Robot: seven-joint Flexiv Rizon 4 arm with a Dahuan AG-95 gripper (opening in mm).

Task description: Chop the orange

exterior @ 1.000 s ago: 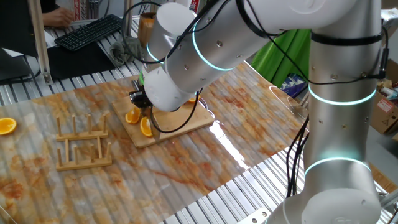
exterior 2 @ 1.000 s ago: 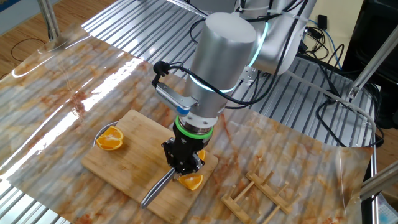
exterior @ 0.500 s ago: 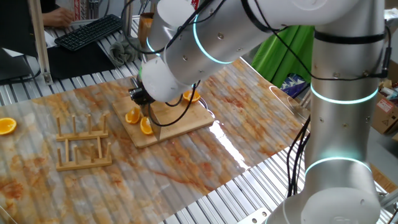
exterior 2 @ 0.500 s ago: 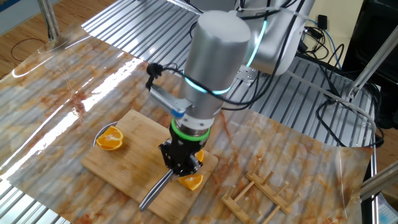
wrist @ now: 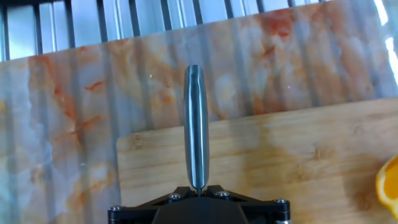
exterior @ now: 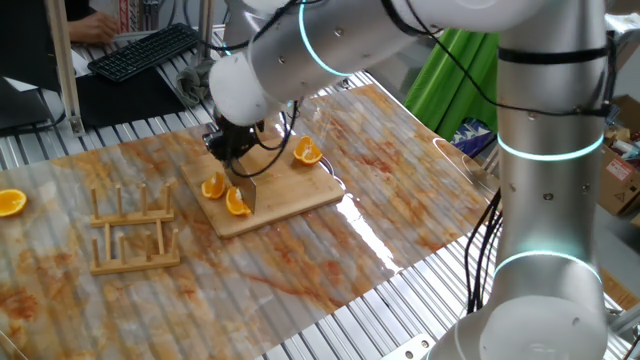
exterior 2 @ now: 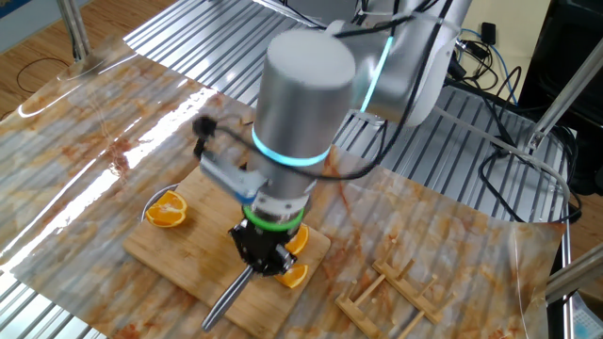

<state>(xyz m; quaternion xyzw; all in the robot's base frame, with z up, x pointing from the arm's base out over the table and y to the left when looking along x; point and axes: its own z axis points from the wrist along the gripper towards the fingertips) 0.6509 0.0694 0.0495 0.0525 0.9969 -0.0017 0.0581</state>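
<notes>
My gripper (exterior: 232, 148) is shut on a steel knife (exterior: 246, 193) over the left end of the wooden board (exterior: 300, 195). The blade points down beside the orange, which lies as two wedges (exterior: 213, 187) (exterior: 238, 204) on the board. In the other fixed view the gripper (exterior 2: 264, 256) stands next to the wedges (exterior 2: 294, 275) (exterior 2: 298, 239), and the knife (exterior 2: 226, 297) reaches past the board's edge (exterior 2: 179, 250). The hand view shows the gripper (wrist: 197, 190) holding the knife (wrist: 196, 124) by its spine above the board (wrist: 298, 155). The wedges are out of that view.
A rounder orange half (exterior: 307, 151) lies at the board's far end, also seen in the other fixed view (exterior 2: 167, 210) and at the hand view's right edge (wrist: 389, 184). Another half (exterior: 10, 202) lies far left. A wooden rack (exterior: 133, 233) stands left of the board.
The arm has swung round and the gripper has shifted a little across the board towards its back long edge, still holding the knife. The wedges have not moved.
</notes>
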